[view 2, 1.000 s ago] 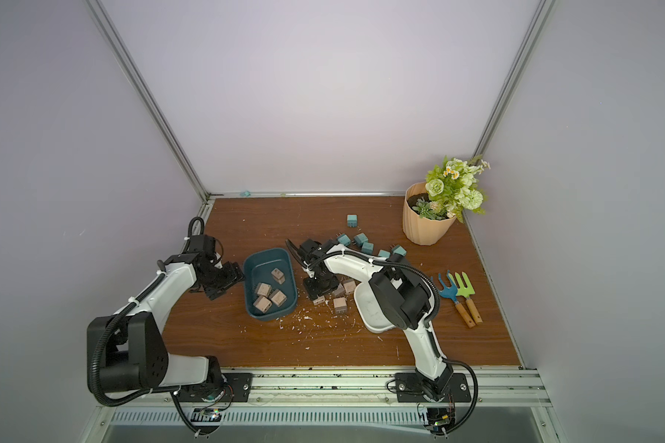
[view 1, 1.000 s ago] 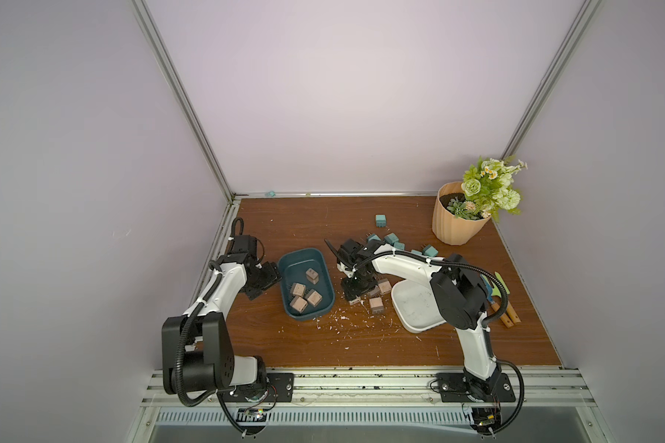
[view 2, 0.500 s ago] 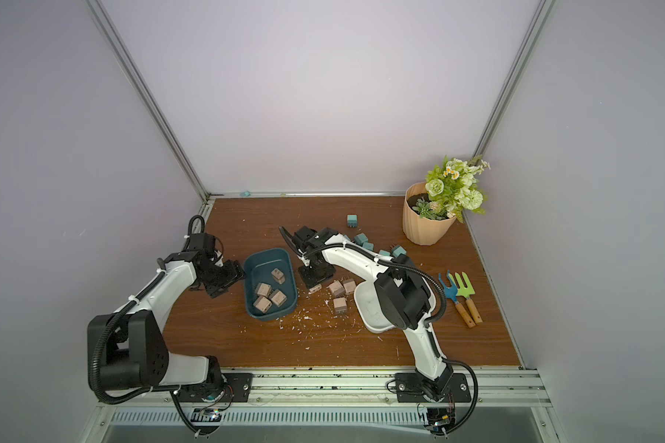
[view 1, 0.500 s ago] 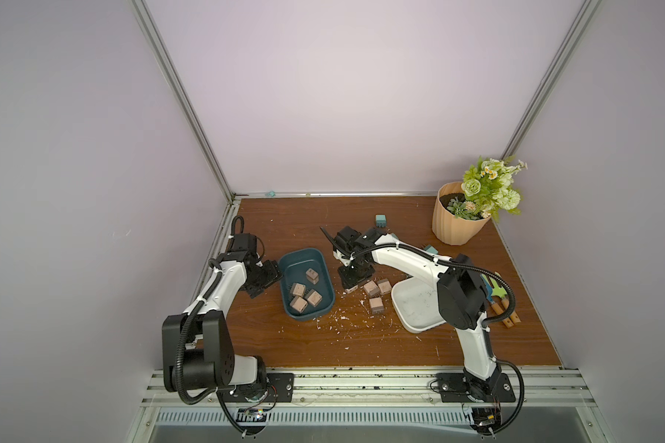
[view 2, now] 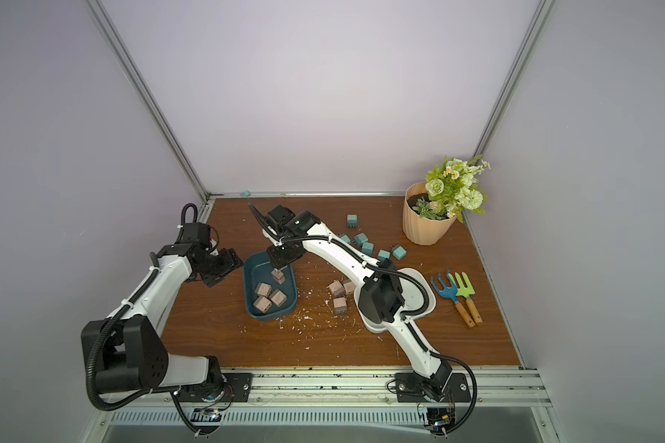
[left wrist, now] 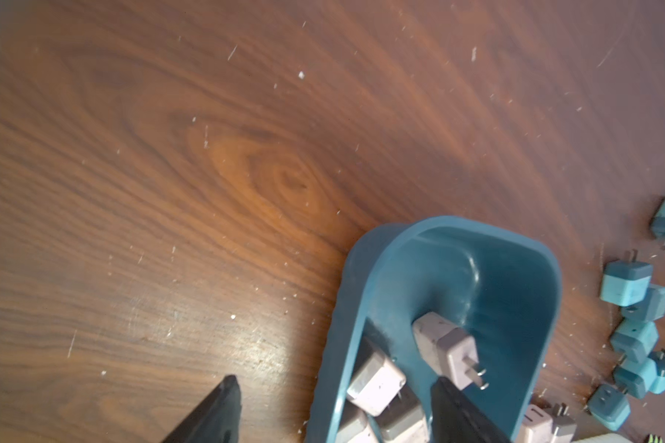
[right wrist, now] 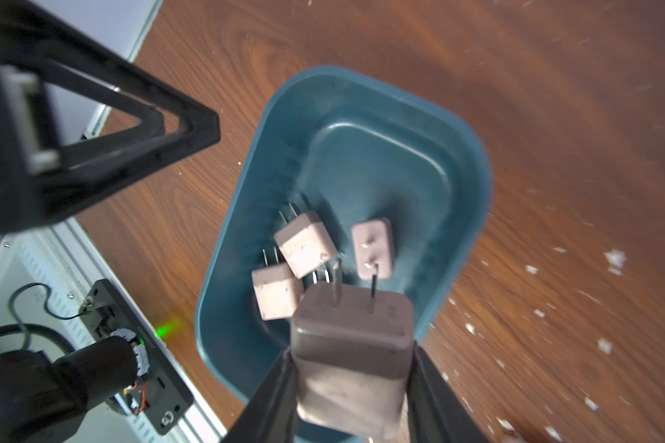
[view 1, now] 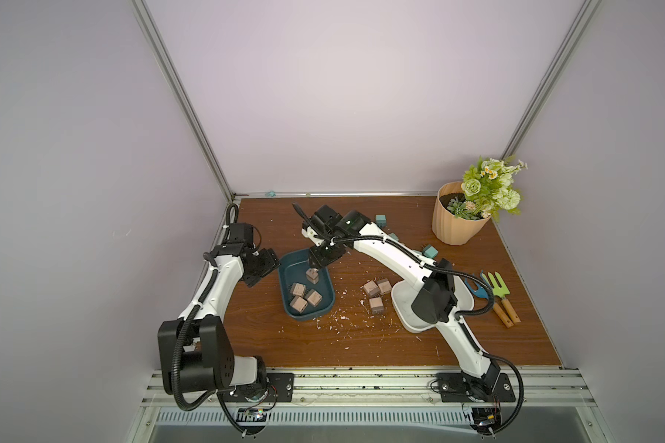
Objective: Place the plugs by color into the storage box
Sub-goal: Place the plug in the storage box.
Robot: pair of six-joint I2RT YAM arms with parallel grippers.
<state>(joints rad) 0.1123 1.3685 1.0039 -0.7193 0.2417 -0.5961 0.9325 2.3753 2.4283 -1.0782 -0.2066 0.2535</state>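
Observation:
My right gripper (right wrist: 352, 351) is shut on a pinkish-tan plug (right wrist: 354, 318), prongs pointing away, held above the teal storage box (right wrist: 400, 153). In both top views this gripper (view 1: 315, 266) hangs over the box's far half (view 1: 294, 266) and mostly hides the held plug. Several pinkish-tan plugs (view 1: 304, 298) lie in the box. Three more (view 1: 377, 292) sit on the table to its right. Several teal plugs (view 2: 366, 247) lie farther back. My left gripper (left wrist: 334, 379) is open in the air just left of the box.
A white tray (view 2: 419, 291) lies under my right forearm. Right of it are a blue and a green garden fork (view 2: 457, 295). A flower pot (view 1: 455, 226) stands at the back right. White scraps (view 1: 338, 322) litter the wood in front of the box.
My right gripper has lifted a pinkish-tan plug from the pile on the table and carried it left, over the box. The left arm has moved up slightly.

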